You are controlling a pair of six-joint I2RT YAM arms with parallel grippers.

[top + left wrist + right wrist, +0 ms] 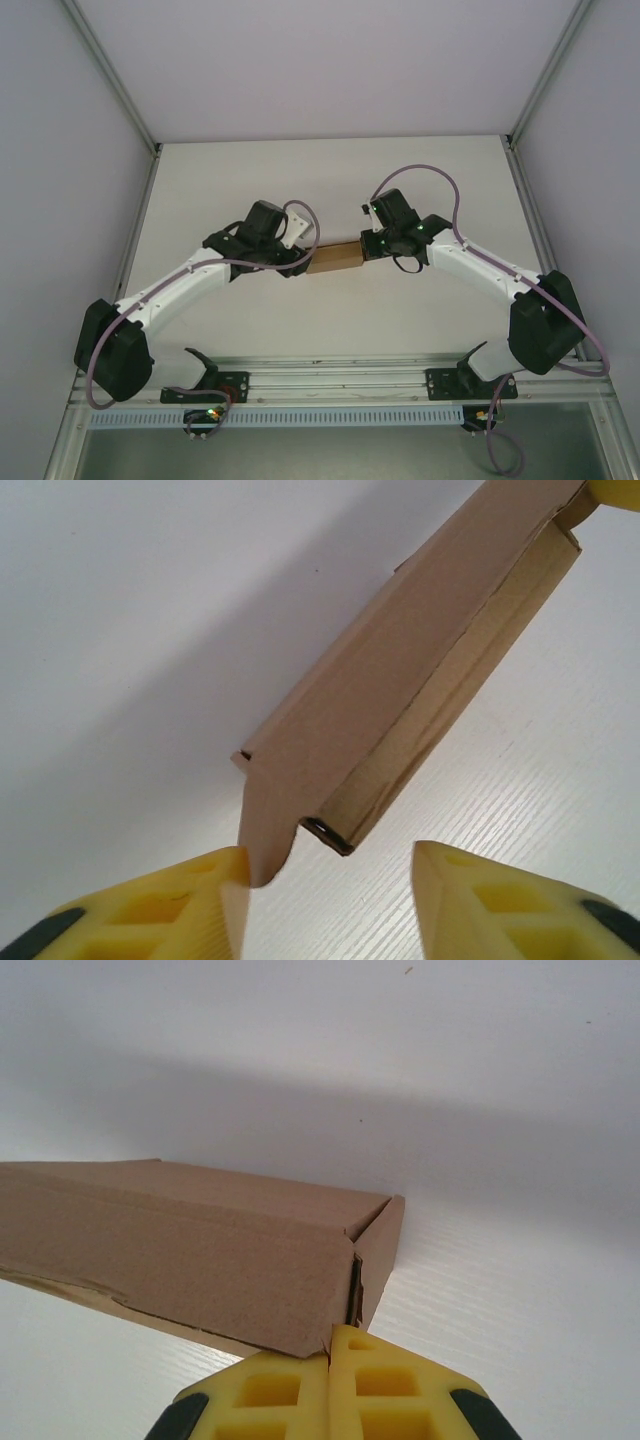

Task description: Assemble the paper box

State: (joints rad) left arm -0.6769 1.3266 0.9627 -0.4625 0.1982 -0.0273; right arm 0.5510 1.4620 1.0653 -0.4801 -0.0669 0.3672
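Brown paper box (335,258) between the two arms, mid-tabletop (330,180).
Right gripper (330,1334) pinched closed on the box's corner edge, box raised off the surface. Left gripper (328,854) gapes at the other end, one finger (225,900) touching a flap tab.

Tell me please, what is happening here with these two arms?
The two arms are working on a brown paper box held between them above the white table. The right tool is shut on a lower corner of the box at one end. At the other end, the left tool is open, and a flap touches one of its fingers. The box looks mostly folded, but that end is not yet closed.
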